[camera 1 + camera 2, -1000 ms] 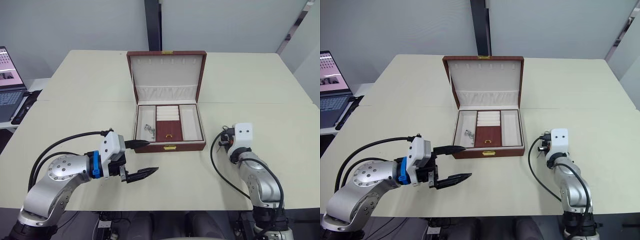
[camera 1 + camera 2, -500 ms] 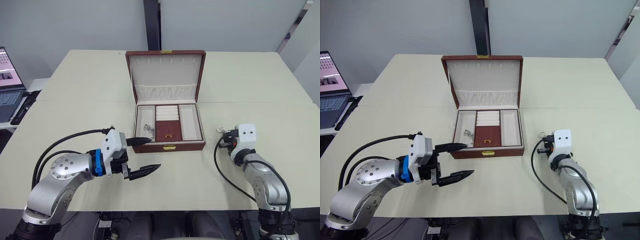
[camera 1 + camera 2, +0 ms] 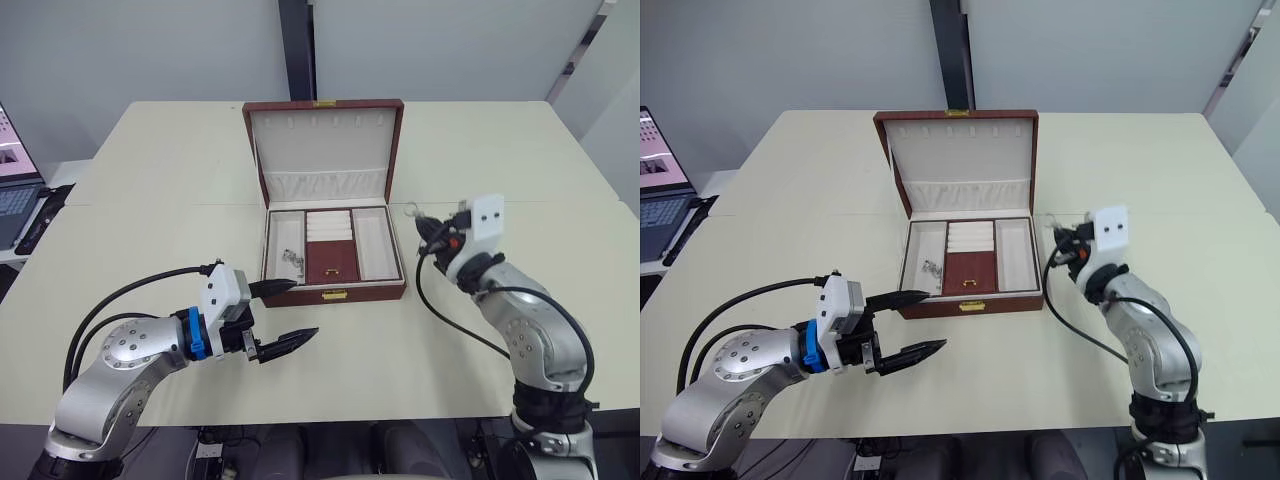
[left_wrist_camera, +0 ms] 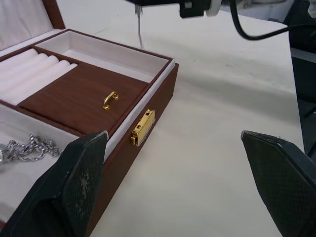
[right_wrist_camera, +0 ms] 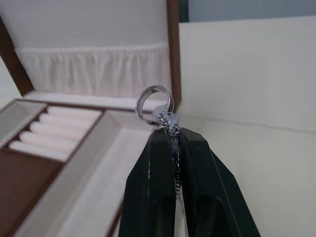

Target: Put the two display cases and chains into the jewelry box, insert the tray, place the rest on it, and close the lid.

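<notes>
The jewelry box stands open mid-table, its lid upright behind. The tray sits inside it, brown middle panel with a gold fitting. A silver chain lies in the tray's left compartment. My right gripper hovers just right of the box, shut on another chain with a ring at its end. My left gripper is open, low over the table at the box's front left corner, its fingers empty. The display cases are out of view.
A laptop sits on a side surface beyond the table's left edge. The cream table stretches wide on both sides of the box. A dark post rises behind the far edge.
My right arm has risen from the table at the right and swung in toward the box's right side with the chain. The left gripper has stayed open in about the same spot.
</notes>
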Controlling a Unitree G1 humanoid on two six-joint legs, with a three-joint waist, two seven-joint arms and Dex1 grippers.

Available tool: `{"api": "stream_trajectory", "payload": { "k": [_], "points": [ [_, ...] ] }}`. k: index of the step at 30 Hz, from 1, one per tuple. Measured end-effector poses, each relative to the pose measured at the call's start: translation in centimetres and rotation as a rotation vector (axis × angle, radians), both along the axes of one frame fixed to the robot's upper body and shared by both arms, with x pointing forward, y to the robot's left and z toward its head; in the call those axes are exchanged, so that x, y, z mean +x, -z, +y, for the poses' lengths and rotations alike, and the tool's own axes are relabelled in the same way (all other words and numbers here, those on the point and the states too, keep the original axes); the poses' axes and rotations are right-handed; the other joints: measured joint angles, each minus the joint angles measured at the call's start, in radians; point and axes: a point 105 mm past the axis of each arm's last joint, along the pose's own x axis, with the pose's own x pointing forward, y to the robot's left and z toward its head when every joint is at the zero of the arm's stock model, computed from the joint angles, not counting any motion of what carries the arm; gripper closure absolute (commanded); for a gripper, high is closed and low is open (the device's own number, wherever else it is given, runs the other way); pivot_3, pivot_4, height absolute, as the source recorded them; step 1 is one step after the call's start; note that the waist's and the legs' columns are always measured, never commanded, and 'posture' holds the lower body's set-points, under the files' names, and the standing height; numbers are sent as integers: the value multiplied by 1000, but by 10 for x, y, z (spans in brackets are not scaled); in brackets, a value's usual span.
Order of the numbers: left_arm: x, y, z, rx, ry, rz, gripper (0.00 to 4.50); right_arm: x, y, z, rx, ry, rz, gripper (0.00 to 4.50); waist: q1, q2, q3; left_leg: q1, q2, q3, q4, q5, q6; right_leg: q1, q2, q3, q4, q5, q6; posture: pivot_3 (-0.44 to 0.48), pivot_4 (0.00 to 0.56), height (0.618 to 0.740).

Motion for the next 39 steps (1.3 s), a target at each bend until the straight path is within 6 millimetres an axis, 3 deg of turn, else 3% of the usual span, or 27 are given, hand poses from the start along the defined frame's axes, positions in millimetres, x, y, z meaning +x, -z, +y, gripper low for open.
{"api": "stream_trajectory", "payload": {
  "k": [11, 24, 33, 39],
  "points": [
    [-10, -3, 13, -35, -133, -28, 0, -2, -16, 34, 46, -117, -14, 4490, 2, 0, 0, -1, -1, -1, 0, 0, 0, 0, -1, 0, -1, 0, 0, 0, 150, 740],
    [-14, -14, 14, -55, -184, -66, 0, -2, 7, 40, 37, -162, 66, 4490, 2, 0, 0, -1, -1, 0, 0, 0, 0, 0, -1, 0, -1, 0, 0, 0, 150, 740],
    [-11, -17, 14, -58, -191, -75, 0, -3, 10, 39, 57, -165, 72, 2064, 2, 0, 0, -1, -1, 0, 0, 0, 0, 0, -1, 0, -1, 0, 0, 0, 150, 740],
    [-7, -20, 13, -57, -187, -78, 0, -3, 13, 36, 54, -158, 74, 146, 2, 0, 0, -1, -1, 0, 0, 0, 0, 0, -1, 0, -1, 0, 0, 0, 150, 740]
  ]
}}
